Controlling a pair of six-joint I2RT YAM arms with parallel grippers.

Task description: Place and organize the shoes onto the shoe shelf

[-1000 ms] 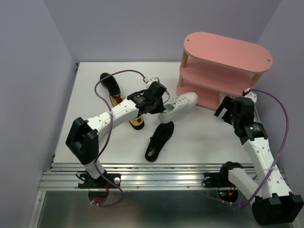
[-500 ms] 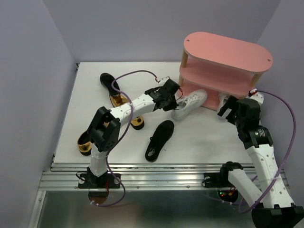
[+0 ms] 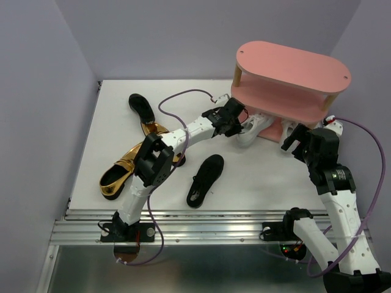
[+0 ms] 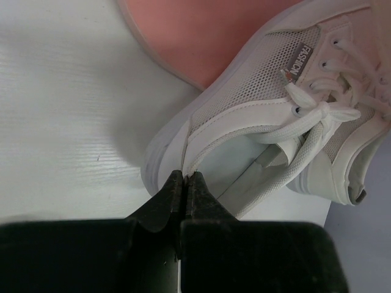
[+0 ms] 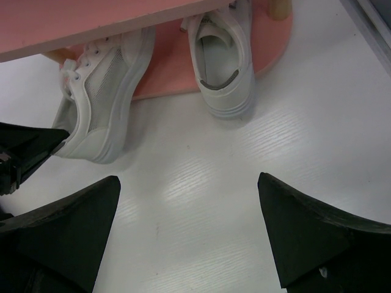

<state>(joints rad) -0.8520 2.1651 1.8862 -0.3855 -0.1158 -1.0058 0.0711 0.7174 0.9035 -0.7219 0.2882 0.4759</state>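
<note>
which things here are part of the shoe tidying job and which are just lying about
Job: white sneaker in the left gripper, second white sneaker partly on the bottom board, black slip-ons, gold loafers, pink shoe shelf.
Just there: purple cables, metal rail.

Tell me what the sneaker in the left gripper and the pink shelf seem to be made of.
White sneaker: open-weave mesh side panel, smooth matte overlays that look like synthetic leather, woven flat laces. Shoe shelf: matte pink boards, painted wood or plastic, cannot tell; posts look like light bare wood.
</note>
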